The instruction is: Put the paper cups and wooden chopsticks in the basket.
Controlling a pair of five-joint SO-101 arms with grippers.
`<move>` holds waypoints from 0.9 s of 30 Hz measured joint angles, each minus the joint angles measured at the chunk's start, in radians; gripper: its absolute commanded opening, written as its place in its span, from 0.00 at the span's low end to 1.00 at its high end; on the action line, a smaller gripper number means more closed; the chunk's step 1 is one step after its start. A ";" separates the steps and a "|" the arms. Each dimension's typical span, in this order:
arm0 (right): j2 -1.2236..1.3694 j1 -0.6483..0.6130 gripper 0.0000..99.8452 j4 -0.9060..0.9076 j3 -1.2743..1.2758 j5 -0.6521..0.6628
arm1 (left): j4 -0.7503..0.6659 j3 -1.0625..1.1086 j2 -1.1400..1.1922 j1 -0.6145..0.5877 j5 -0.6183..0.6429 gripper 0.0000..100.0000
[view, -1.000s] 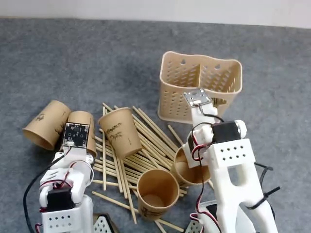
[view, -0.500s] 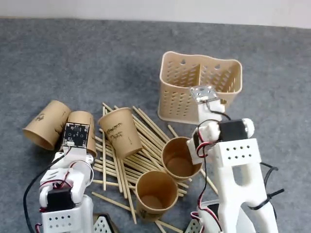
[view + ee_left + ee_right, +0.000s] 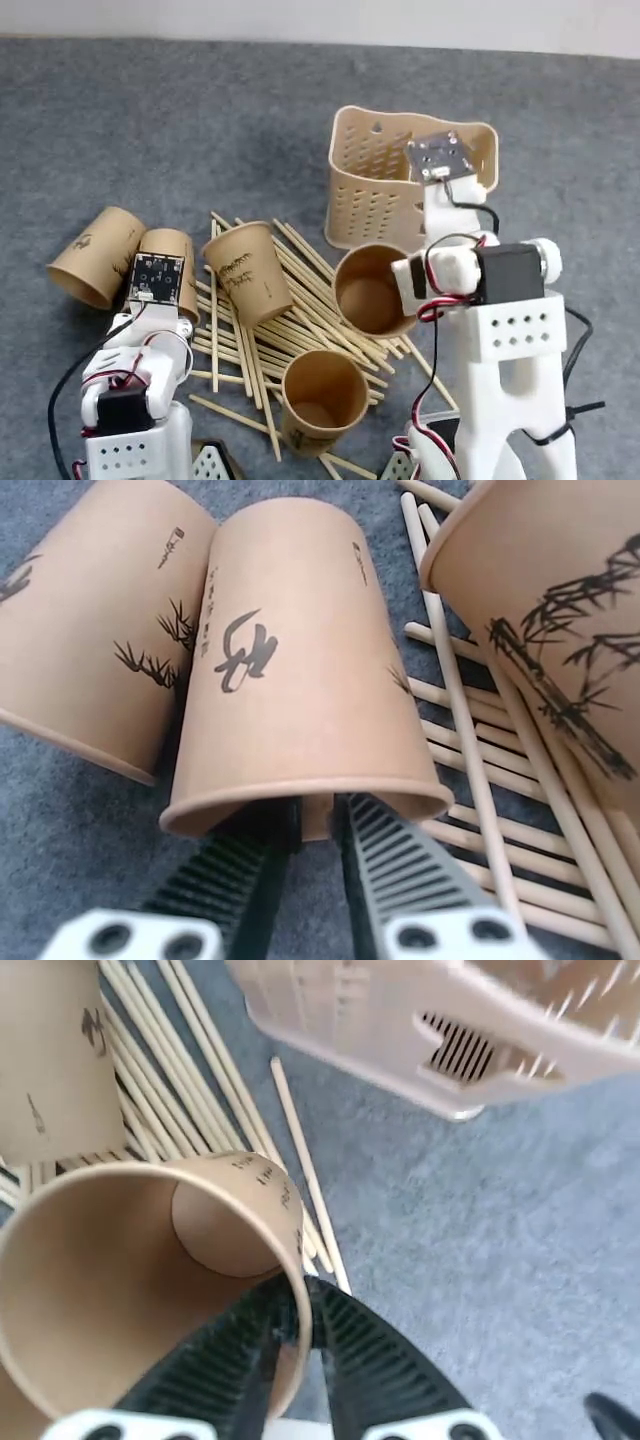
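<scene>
Right gripper (image 3: pixel 297 1305): jaws clamped on rim of tan paper cup (image 3: pixel 372 290), raised beside beige slotted plastic basket (image 3: pixel 365 205). Left gripper (image 3: pixel 318 820): jaws part open in mouth of printed paper cup (image 3: pixel 295 670) lying beside wooden chopsticks (image 3: pixel 300 300).

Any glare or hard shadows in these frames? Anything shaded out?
High view: even light, no glare on the carpet, soft shadow at the basket base. Left wrist view: dark shadow under the lying cup rim where the left gripper reaches in. Right wrist view: held cup interior shaded beside the right gripper; no glare.
</scene>
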 measured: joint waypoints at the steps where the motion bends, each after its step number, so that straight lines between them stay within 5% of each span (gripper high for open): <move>1: 0.000 0.000 0.00 0.000 -0.020 0.000 | 0.000 0.000 0.000 0.000 0.000 0.07; 18: -0.002 0.003 0.01 0.002 -0.523 -0.084 | 0.000 0.000 0.000 0.000 0.000 0.07; 27: -0.005 0.210 0.01 -0.087 -0.603 -0.086 | 0.000 0.000 0.000 0.000 0.000 0.07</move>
